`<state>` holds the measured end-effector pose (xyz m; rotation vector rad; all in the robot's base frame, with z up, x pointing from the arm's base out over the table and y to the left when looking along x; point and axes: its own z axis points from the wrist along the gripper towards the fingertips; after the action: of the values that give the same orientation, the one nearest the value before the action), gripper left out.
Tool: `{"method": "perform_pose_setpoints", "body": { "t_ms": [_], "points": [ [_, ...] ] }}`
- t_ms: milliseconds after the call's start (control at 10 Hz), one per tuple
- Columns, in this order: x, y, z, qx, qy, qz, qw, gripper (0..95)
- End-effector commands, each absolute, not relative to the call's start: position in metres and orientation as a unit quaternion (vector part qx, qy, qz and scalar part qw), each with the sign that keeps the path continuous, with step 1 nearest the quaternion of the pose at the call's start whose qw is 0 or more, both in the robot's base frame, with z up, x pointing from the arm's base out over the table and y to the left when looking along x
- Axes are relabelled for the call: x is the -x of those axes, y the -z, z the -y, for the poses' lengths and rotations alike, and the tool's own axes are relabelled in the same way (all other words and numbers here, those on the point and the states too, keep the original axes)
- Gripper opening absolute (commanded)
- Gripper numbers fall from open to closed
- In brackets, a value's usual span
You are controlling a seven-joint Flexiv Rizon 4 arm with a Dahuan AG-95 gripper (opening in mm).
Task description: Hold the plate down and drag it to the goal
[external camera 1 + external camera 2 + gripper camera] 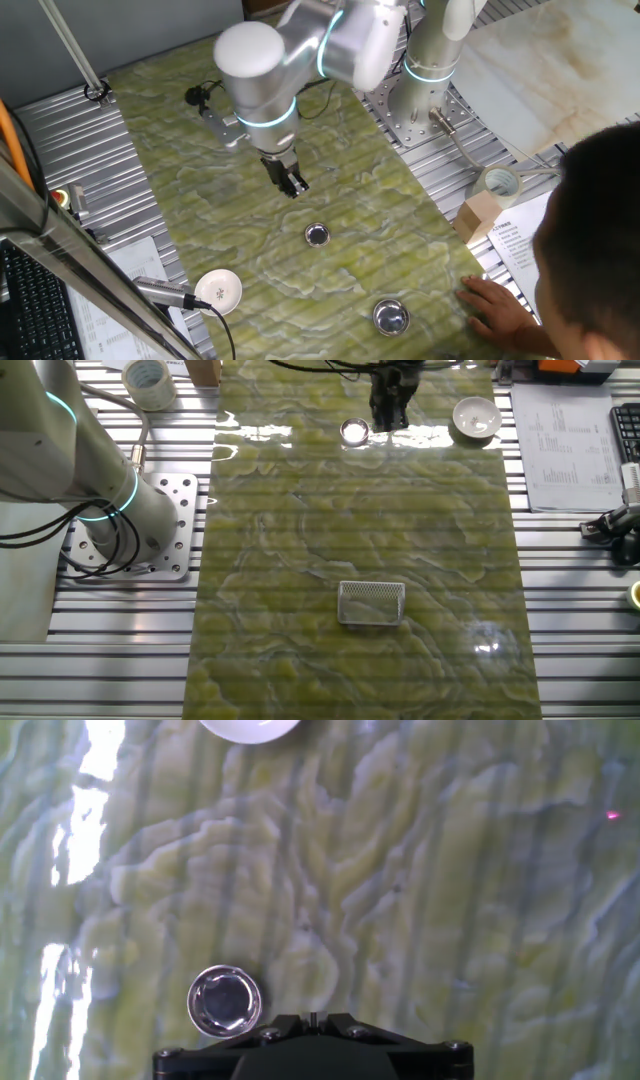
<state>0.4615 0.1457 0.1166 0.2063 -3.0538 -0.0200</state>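
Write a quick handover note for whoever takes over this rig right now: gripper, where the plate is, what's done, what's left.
Gripper: above the mat, holding nothing; the fingers are shut.
Plate: flat on the green mat, apart from the gripper, and near the bottom edge of the hand view.
Nearby: larger metal bowl, white disc, wire basket.
Done: nothing visible; plate not yet pressed.
Left: lower onto the plate, hold it down, drag it to the goal.
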Motion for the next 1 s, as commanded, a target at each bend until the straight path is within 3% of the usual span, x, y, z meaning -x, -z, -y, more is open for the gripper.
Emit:
{"method": "perform_pose_setpoints", "body": {
  "t_ms": [100, 300, 400, 1000],
  "points": [
    [-0.462, -0.116, -0.147, -0.100, 0.000, 0.994, 0.052, 0.0],
    [-0.462, -0.116, -0.147, -0.108, 0.006, 0.993, 0.053, 0.0],
    [-0.462, -0.109, -0.148, -0.117, 0.017, 0.992, 0.049, 19.0],
    [-0.458, -0.088, -0.182, -0.114, 0.019, 0.992, 0.044, 19.0]
  ]
}}
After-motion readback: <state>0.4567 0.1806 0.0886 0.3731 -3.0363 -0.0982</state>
